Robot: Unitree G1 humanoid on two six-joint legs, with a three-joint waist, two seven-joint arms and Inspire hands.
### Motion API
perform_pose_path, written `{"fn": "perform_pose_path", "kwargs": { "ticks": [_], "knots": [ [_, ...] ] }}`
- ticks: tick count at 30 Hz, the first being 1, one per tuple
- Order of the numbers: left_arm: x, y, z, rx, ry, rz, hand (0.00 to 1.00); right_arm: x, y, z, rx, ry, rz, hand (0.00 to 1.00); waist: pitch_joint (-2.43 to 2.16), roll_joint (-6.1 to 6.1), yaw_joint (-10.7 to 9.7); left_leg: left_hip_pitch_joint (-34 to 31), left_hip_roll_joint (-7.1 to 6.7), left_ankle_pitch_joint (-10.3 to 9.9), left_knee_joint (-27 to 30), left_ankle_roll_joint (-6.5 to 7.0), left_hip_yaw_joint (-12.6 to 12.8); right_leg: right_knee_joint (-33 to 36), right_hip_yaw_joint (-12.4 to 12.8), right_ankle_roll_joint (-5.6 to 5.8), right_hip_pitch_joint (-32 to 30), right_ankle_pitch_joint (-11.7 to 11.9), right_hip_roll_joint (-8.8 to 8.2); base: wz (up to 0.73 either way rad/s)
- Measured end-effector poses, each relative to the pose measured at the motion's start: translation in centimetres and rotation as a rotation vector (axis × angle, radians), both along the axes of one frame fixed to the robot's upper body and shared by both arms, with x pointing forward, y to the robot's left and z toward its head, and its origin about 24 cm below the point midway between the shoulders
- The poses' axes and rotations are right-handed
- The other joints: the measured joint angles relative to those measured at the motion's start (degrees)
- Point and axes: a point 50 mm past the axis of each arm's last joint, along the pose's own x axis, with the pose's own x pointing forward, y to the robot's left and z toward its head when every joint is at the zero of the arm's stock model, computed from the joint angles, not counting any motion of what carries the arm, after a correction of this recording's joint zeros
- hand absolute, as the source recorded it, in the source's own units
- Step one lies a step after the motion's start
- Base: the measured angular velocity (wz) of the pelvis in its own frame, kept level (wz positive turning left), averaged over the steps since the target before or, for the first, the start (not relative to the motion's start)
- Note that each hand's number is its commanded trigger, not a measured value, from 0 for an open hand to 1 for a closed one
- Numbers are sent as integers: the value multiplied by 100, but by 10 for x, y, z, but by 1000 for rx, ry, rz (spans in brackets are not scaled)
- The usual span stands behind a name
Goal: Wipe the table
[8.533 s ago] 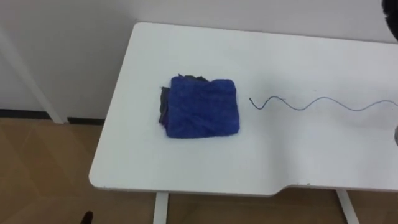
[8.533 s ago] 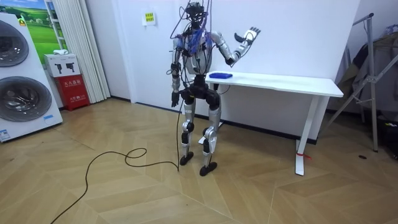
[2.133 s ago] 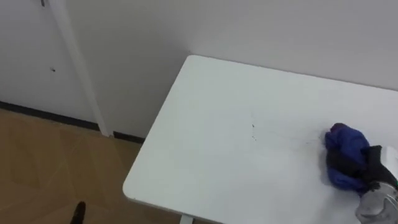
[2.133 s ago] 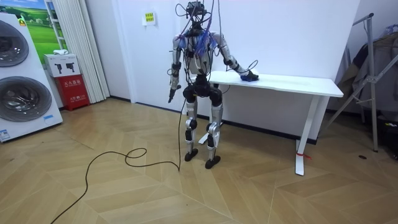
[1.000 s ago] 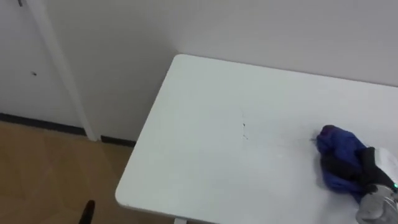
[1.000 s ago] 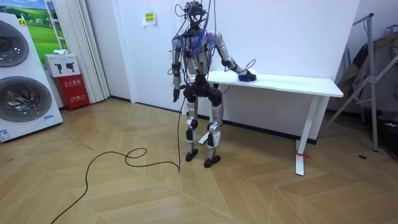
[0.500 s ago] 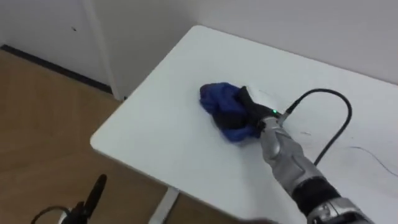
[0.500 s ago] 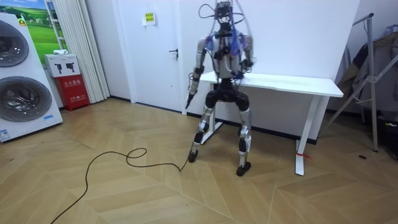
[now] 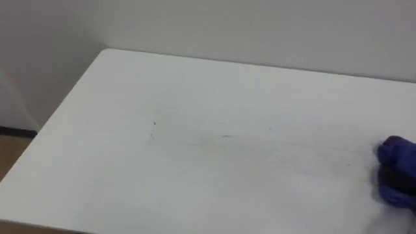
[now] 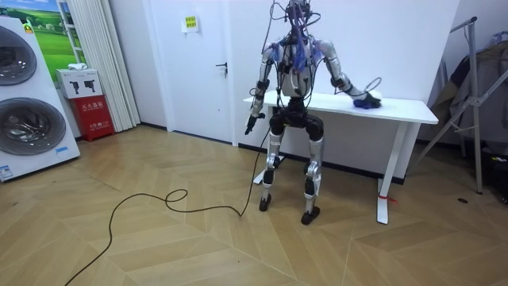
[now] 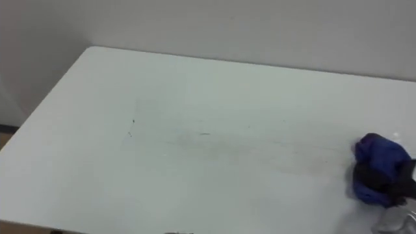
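In the left eye view, the blue cloth (image 9: 398,155) sits bunched at the far right of the white table (image 9: 195,84). A few faint specks (image 9: 154,123) and a thin smear show well apart from it, toward the left. That is your first risk: wadded like this, the cloth probably touches the top with a small patch. A pass could then run beside those marks and miss them.

In the right eye view, a dark shape that looks like the right hand (image 11: 389,181) lies across the lower part of the cloth. It clutches the cloth rather than only pressing on it. If the hold is loose, a quick stroke may leave the cloth behind. The tabletop is smooth and bare, so it offers little drag.

In the room view, the robot stands at the table with its right arm stretched toward the room view's right. A long reach like that could cost pressure or balance. The left hand (image 10: 251,119) hangs by its side; its state is too small to tell. Around it are a wooden floor (image 10: 159,238), a washing machine (image 10: 28,111), a door (image 10: 202,71) and a metal rack (image 10: 476,95).
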Motion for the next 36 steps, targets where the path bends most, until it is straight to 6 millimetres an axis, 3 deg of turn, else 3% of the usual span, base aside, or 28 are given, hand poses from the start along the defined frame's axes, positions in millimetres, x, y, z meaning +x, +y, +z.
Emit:
{"fn": "perform_pose_path", "kwargs": {
  "ticks": [2, 3, 5, 8, 9, 11, 13, 15, 17, 19, 20, 23, 27, 30, 31, 33, 35, 36],
  "knots": [
    [25, -13, 1, -11, -60, -6, 0, 38, 64, 7, 45, -36, 224, 100, 18, 41, 74, -54, -38, 15, -112, 25, -46, -140, -101, -3, -77, 205, 4, -40],
    [33, -17, 2, -17, -81, -12, 0, 47, 81, 9, 66, -46, 274, 100, 20, 46, 90, -74, -50, 16, -117, 27, -69, -143, -105, -4, -109, 225, 2, -4],
    [66, -33, 8, -49, -158, -42, 0, 79, 143, 25, 117, -76, 490, 100, 22, 50, 125, -239, -80, 42, -134, 62, -189, -145, -169, -7, -200, 256, -19, 15],
    [75, -41, 10, -66, -191, -46, 0, 92, 163, 36, 136, -115, 568, 100, 25, 68, 259, -195, -163, 174, -313, 76, -401, -204, -413, 32, -91, 229, -94, 40],
    [71, -40, 10, -64, -184, -41, 0, 92, 161, 36, 135, -114, 560, 100, 26, 69, 254, -164, -182, 192, -355, 81, -448, -215, -453, 41, -72, 224, -110, 42],
    [46, -31, 4, -50, -122, 3, 0, 83, 142, 23, 141, -75, 476, 100, 20, 49, 231, -163, -216, 220, -380, 93, -557, -283, -639, 41, 13, 224, -144, 29],
    [19, -22, 1, -33, -75, 54, 0, 69, 121, 14, 138, -102, 392, 100, 11, -2, 39, -120, -240, 221, -388, 96, -712, -290, -836, 41, 144, 224, -173, 42],
    [-5, -9, 0, -1, -30, 87, 0, 46, 92, -3, 124, -75, 292, 100, 3, -101, -73, -6, -256, 221, -419, 96, -748, -381, -926, 41, 343, 224, -176, 42],
    [-32, 9, 4, 58, 20, 131, 0, 11, 49, -18, 87, -34, 151, 100, -11, -290, -186, 84, -304, 220, -418, 97, -756, -525, -1028, 60, 582, 212, -206, 27],
    [-41, 17, 6, 100, 38, 145, 0, -19, 20, -25, 51, -6, 35, 100, -42, -358, -249, 121, -317, 199, -424, 126, -756, -593, -1104, 81, 696, 225, -207, 23],
    [-42, 20, 8, 115, 35, 162, 0, -33, 7, -28, 50, 6, -38, 100, -39, -365, -254, 192, -317, 197, -444, 131, -759, -592, -1129, 87, 752, 228, -208, 9],
    [-32, 20, 10, 135, -16, 156, 0, -48, -6, -31, 39, 25, -105, 100, -40, -349, -294, 246, -314, 190, -470, 136, -760, -609, -1182, 97, 787, 222, -203, -8],
    [0, 10, 11, 115, -100, 114, 0, -36, 1, -28, 32, 12, -65, 100, -43, -271, -259, 133, -300, 164, -454, 102, -802, -650, -1179, 113, 761, 240, -165, -10],
    [22, -12, 7, 62, -135, 48, 0, -13, 18, -23, 17, 35, 0, 100, -48, -114, -100, 178, -298, 171, -453, 102, -820, -550, -981, 48, 655, 282, -119, -39],
    [30, -22, 5, 42, -141, 21, 0, 4, 34, -18, 11, 44, 71, 100, -35, -56, 38, 175, -293, 172, -467, 105, -828, -531, -831, -15, 528, 330, -67, -75],
    [41, -33, 3, 22, -133, -39, 0, 33, 78, -7, 39, 41, 236, 100, -32, -29, 228, 125, -259, 179, -478, 98, -827, -452, -668, -94, 308, 382, 13, -67],
    [49, -46, 0, -14, -113, -78, 0, 67, 162, 15, 34, 39, 579, 100, -21, -38, 508, 44, -206, 202, -500, 59, -905, -455, -562, -185, 131, 435, 134, -36],
    [50, -48, 0, -27, -110, -79, 0, 75, 180, 22, 23, 37, 650, 100, -7, -37, 557, 26, -207, 204, -502, 57, -961, -459, -558, -194, 118, 432, 148, 4]
  ]
}}
